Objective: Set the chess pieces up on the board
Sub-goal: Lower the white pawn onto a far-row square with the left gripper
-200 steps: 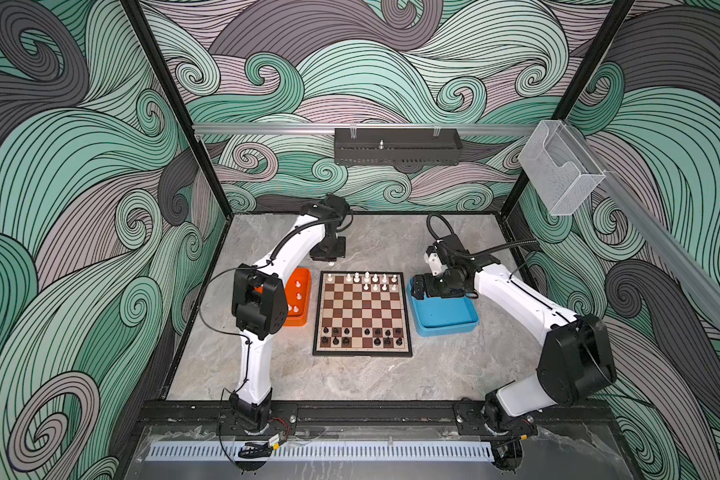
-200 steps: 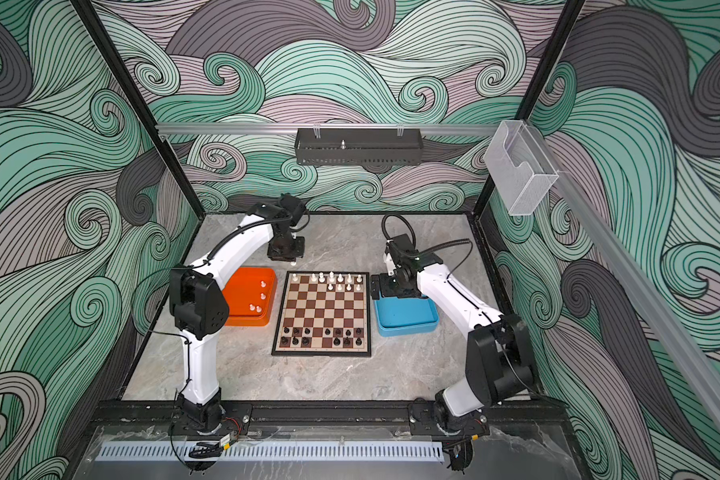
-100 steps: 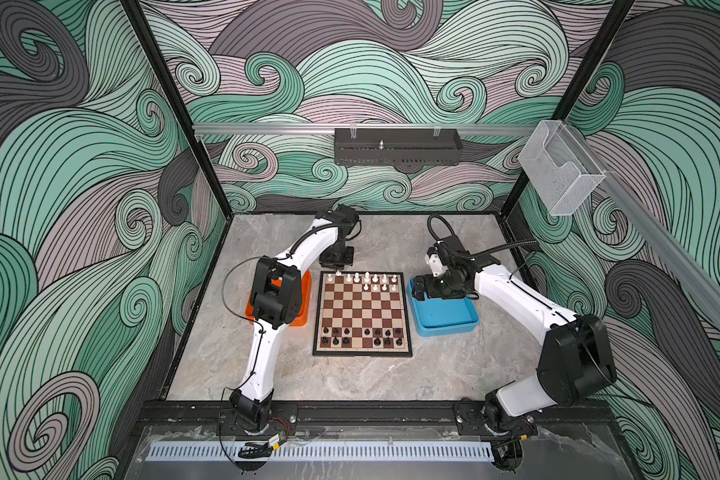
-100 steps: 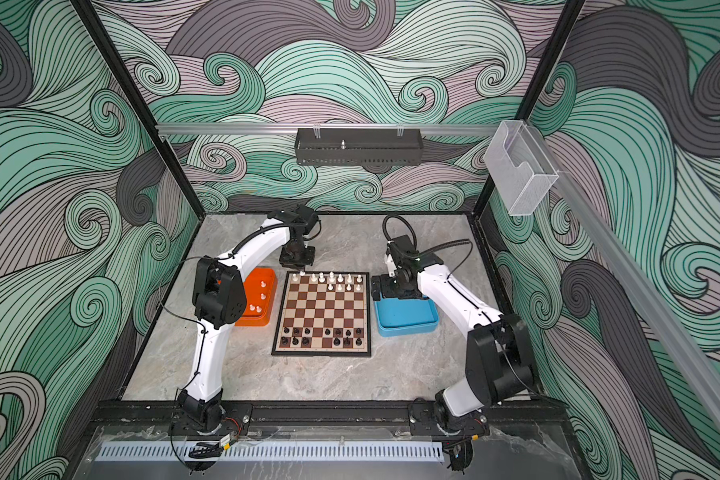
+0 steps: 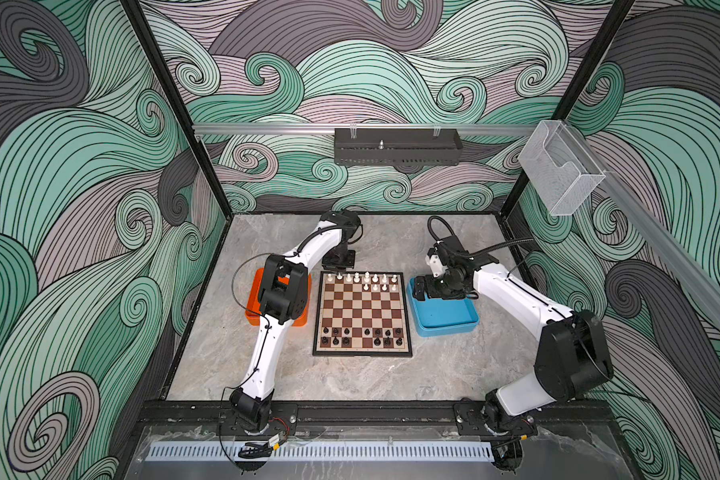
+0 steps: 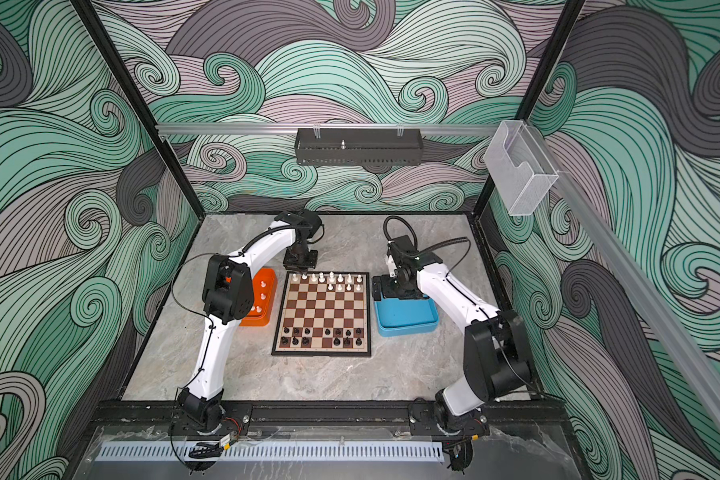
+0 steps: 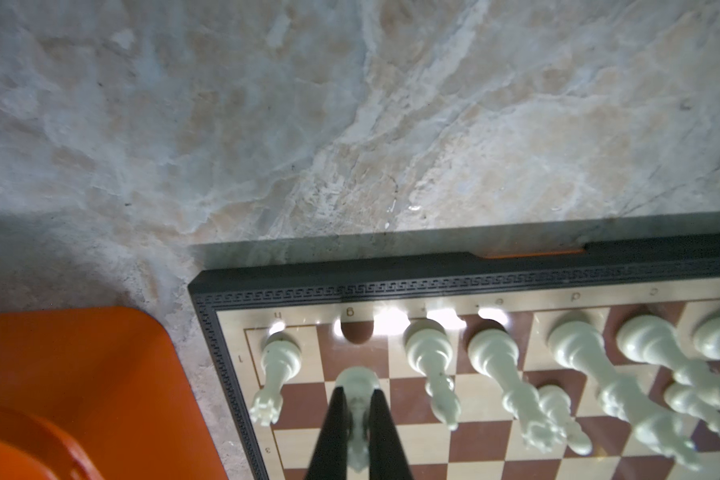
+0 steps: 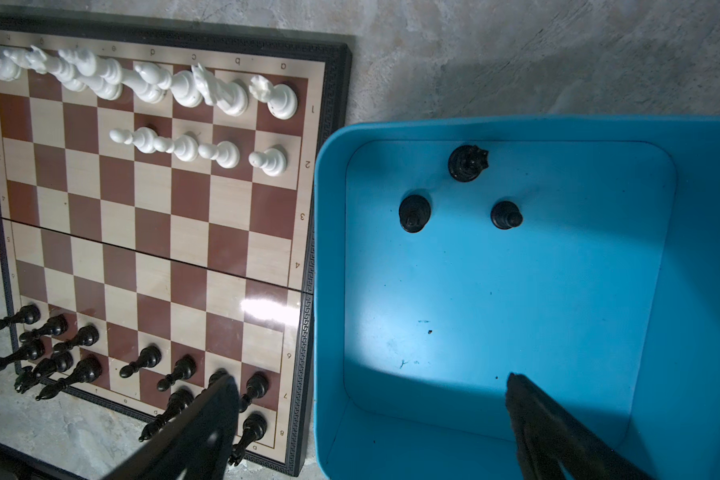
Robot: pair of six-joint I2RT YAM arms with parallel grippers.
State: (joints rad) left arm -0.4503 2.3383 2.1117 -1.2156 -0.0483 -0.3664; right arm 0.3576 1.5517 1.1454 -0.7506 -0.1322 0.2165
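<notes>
The board [image 5: 362,307] [image 6: 323,309] lies mid-table, with white chess pieces [image 5: 366,277] along its far rows and black ones [image 5: 362,336] along its near rows. Over the board's far left corner, my left gripper [image 5: 339,266] [image 7: 357,411] is shut on a white piece [image 7: 357,384]. That piece hangs beside the corner rook [image 7: 279,361], by a bare brown square [image 7: 354,332]. I cannot tell whether it touches the board. My right gripper [image 5: 429,289] [image 8: 371,399] stands open over the blue tray [image 8: 703,291]. Three black pieces [image 8: 467,163] stand in that tray, beyond the fingertips.
An orange tray [image 6: 258,322] left of the board holds a few white pieces [image 6: 262,295], and the left arm's elbow hangs over it. The blue tray [image 5: 445,328] sits tight against the board's right edge. Black frame posts and patterned walls enclose the marble table.
My left gripper has come right and down to the board's far left corner, with the white piece in it. The right arm has not moved.
</notes>
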